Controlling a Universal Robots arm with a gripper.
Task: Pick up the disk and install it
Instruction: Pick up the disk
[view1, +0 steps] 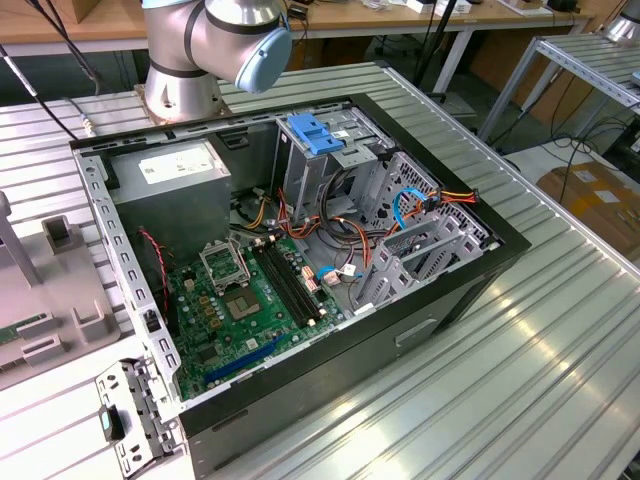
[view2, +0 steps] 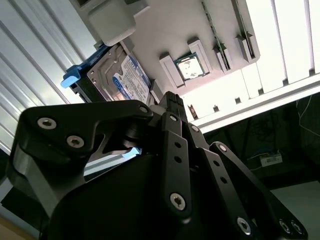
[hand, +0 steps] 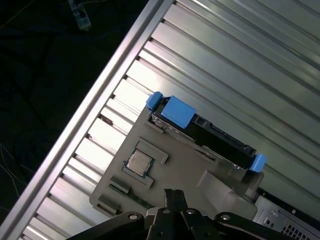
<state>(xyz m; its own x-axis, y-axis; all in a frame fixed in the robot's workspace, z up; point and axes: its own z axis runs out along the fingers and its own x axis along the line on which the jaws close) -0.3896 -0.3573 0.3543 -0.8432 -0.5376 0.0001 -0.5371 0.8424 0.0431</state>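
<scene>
The disk, grey metal with a white and blue label and blue side rails, sits in a slot at the edge of a grey fixture tray. In the first wrist view the disk shows edge-on, with a blue tab at each end. My gripper hangs above the tray, apart from the disk, its black fingers together with nothing between them. Its fingertips sit beside the disk's label in the second wrist view.
An open computer case lies on the ribbed metal table, with a motherboard, a grey power supply, loose cables and a light-blue bracket on the drive cage. The tray sits at the exterior view's left. A processor chip rests in it.
</scene>
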